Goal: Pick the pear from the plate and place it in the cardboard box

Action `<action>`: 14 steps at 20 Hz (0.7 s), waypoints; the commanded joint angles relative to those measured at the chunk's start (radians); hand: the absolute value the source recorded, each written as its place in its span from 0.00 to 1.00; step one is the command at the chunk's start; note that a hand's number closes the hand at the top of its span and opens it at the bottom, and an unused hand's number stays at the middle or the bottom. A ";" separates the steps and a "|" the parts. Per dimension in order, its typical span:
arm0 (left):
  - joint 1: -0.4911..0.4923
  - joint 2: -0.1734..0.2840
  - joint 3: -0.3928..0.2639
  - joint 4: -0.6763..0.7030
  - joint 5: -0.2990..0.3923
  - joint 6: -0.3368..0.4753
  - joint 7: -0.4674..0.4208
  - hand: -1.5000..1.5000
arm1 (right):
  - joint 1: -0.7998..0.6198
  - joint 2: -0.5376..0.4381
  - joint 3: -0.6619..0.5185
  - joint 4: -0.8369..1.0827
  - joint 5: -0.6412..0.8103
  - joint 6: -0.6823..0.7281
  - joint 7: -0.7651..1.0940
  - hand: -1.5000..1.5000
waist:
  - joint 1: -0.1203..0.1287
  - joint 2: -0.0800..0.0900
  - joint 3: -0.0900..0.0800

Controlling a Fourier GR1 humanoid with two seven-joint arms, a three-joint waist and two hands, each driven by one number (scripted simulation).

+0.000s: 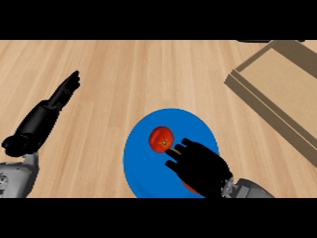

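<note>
Looking steeply down at the light wooden counter (120,69), we see a round blue plate (141,158) near the lower middle, holding a small red-orange pear (161,138) that lies on its upper half. The shallow brown cardboard box (291,88) sits well apart at the upper right, tilted diagonally; what shows of its floor is bare, and its far corners are cut off by the edge of the view. Our right hand (201,166) is over the plate just beside the pear, fingers loosely bent toward the fruit; one fingertip seems to reach its lower right side, but nothing is closed round it. The hand hides part of the plate's lower right. Our left hand (59,100) rests open at the left, fingers straight and holding nothing.
</note>
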 commanded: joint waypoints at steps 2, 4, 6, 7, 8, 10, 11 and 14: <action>-0.023 0.036 0.062 0.032 0.024 -0.046 -0.016 0.50 | -0.021 -0.015 0.018 0.072 0.032 -0.128 -0.142 1.00 | 0.003 0.003 0.000; -0.010 -0.014 0.009 0.010 -0.019 -0.018 0.004 0.50 | -0.056 0.019 -0.004 0.095 0.050 -0.158 -0.163 1.00 | 0.003 0.002 0.000; -0.001 0.002 0.036 -0.038 -0.003 -0.030 0.035 0.50 | 0.002 0.040 0.030 0.094 0.094 -0.233 -0.150 1.00 | 0.003 0.001 0.000; -0.049 -0.001 0.047 0.087 -0.019 -0.041 -0.052 0.50 | -0.028 0.044 0.005 0.161 0.096 -0.268 -0.197 1.00 | 0.000 0.003 0.000; -0.014 -0.036 0.004 0.045 -0.043 -0.018 -0.006 0.50 | -0.002 0.004 -0.011 0.122 0.096 -0.299 -0.220 1.00 | -0.001 0.002 0.000; 0.017 -0.020 0.031 -0.042 -0.016 -0.039 0.027 0.50 | -0.017 0.032 -0.020 0.074 0.100 -0.255 -0.233 1.00 | 0.002 0.001 0.000; -0.015 -0.026 0.035 0.031 -0.037 -0.028 -0.013 0.50 | -0.004 0.031 -0.002 0.089 0.119 -0.311 -0.252 1.00 | -0.001 0.002 0.000; 0.010 -0.046 0.018 -0.003 -0.049 0.000 -0.005 0.50 | -0.024 0.113 -0.175 0.135 0.028 -0.278 -0.143 1.00 | -0.001 0.004 0.000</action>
